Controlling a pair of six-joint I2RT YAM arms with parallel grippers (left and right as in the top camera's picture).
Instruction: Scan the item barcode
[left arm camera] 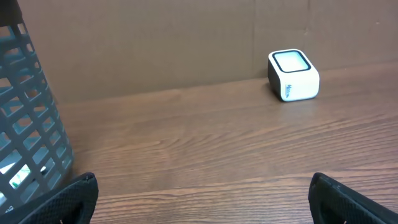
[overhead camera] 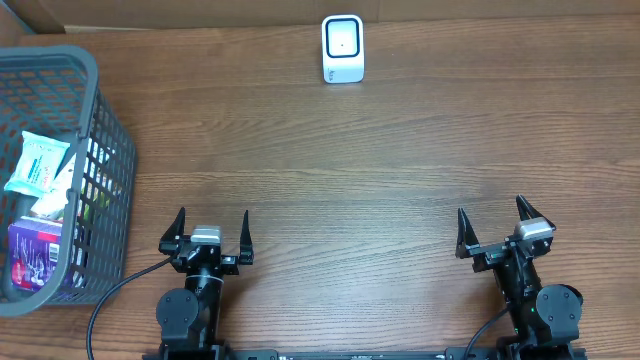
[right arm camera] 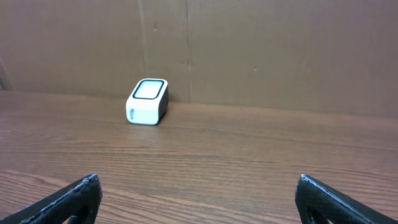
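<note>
Items: white-teal packet (overhead camera: 38,165) and purple box (overhead camera: 35,255) both sit inside the grey basket (overhead camera: 92,75) at the worktop's (overhead camera: 380,170) left edge, packet twd the far side, box twd the near side. More stuff under/beside them, too hidden to name. Can't tell which one is meant for scanning. No barcode visible from overhead.

Scanner (overhead camera: 342,48): small white unit w/ dark-framed window, upright at the far edge, approx centre, nothing in front of it.

Progress: nil as far as pics show. No item out of the basket, none lifted, none presented to the scanner. Left to do, by my read: pick an item, carry it across, turn barcode to the window.

Left gripper (overhead camera: 212,225): at near edge, left of centre, jaws spread wide, nothing btwn them. Basket is just beside it on its left; the purple box is the closest item, the basket's wall btwn them. Prob the arm for the pick.

Right gripper (overhead camera: 491,212): near edge, right side, jaws equally wide, empty. Well apart from the basket; scanner lies ahead and to its left in its wrist view.
</note>
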